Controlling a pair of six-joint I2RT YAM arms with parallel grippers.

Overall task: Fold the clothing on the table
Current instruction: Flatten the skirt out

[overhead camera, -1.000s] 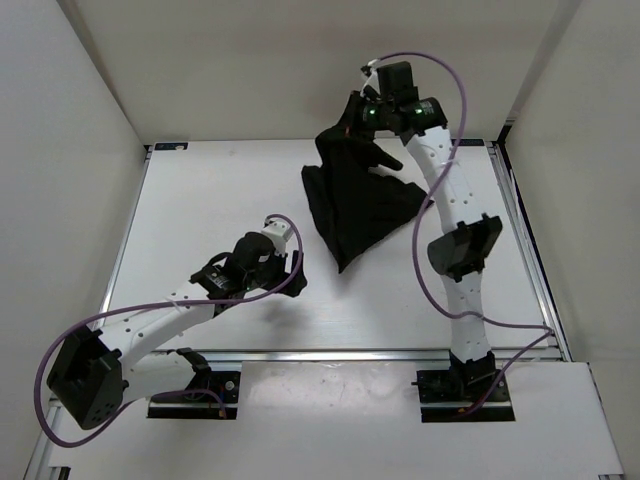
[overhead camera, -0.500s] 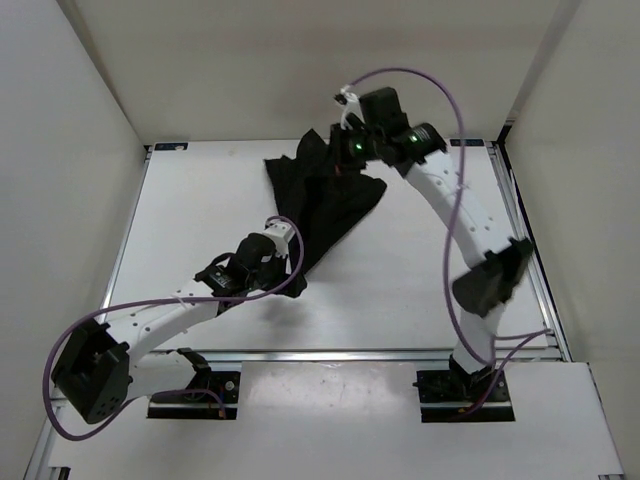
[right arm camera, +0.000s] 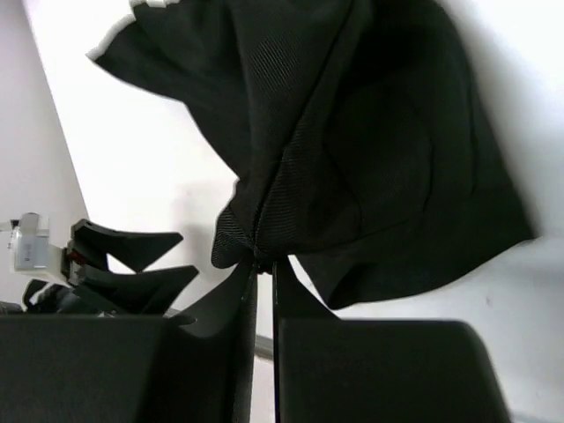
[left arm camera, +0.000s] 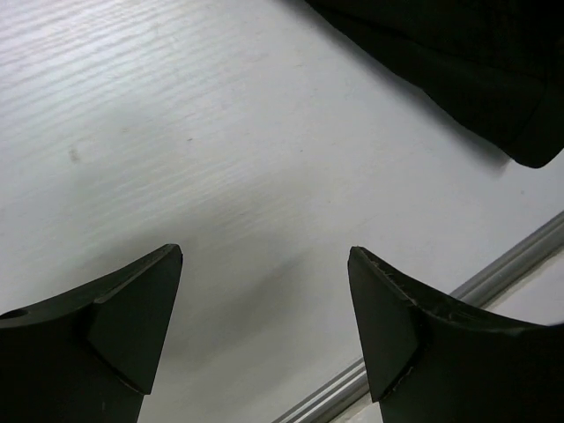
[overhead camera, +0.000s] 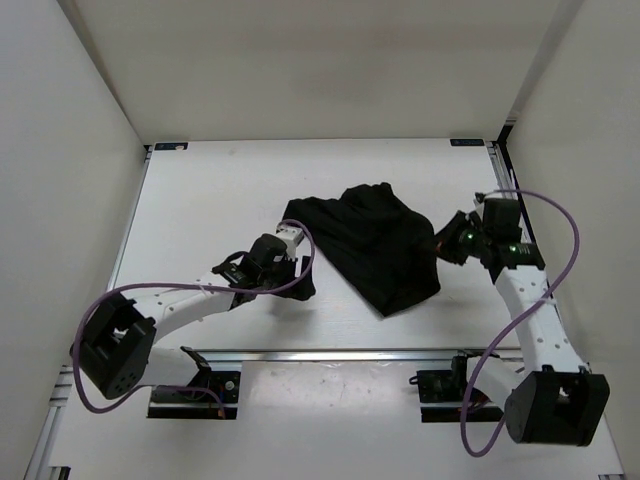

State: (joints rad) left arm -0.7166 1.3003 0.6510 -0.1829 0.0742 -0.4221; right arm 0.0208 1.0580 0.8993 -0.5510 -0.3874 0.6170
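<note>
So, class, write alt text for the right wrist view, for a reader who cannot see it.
The right gripper, shut, pinches a bunched fold of the black clothing, which spreads wrinkled over the white table beyond. At the left, the left gripper stands open and empty.

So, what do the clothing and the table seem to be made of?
The clothing: black soft fabric, matte; it drapes in wrinkles; the right wrist view shows a fine knit-like weave. The table: white board, likely laminate, low sheen; the left wrist view shows faint grain-like streaks. Its edge rail looks like metal.
</note>
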